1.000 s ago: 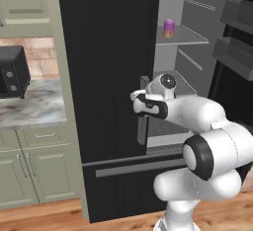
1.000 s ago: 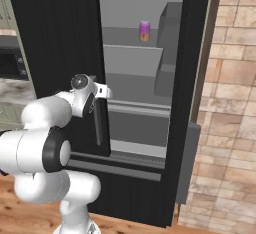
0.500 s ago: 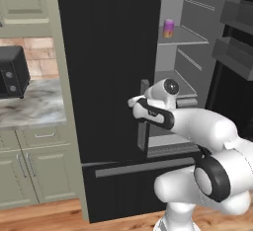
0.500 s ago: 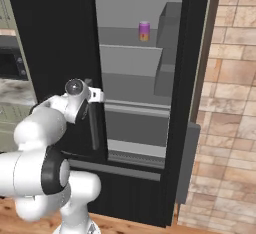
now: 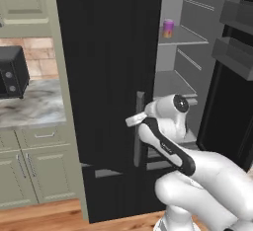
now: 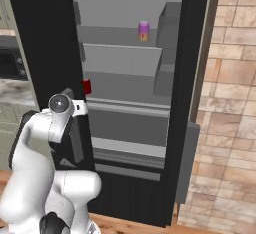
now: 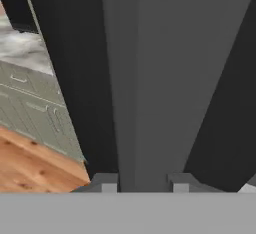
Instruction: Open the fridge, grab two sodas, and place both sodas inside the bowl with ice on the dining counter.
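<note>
Fingers (image 7: 110,182) sit either side of the grey vertical handle (image 7: 142,78) of the fridge (image 5: 108,77), closed down on it; in the hand view the two tips bracket the handle bar with no gap visible on either side. Gripper (image 7: 142,183) points across at the handle, roughly level. In the left base view the white arm reaches from lower right, with its wrist at the handle (image 5: 140,126) on the edge of the left door.

Right fridge door stands open, left door looks slightly ajar. Grey shelved interior exposed. Purple-to-orange soda can (image 5: 168,28) stands upright on an upper shelf, well above the hand; also seen in the right base view (image 6: 144,31). Red soda can (image 6: 86,86) sits one shelf lower at the far left of the interior, partly hidden behind the door edge. Both cans apart from the gripper, untouched.

Left of the fridge: marble counter (image 5: 29,109) with a black microwave (image 5: 12,72), sage-green cabinets (image 5: 34,175) below. Brick wall (image 6: 230,103) right of the fridge. Wooden floor (image 7: 30,163) below.
</note>
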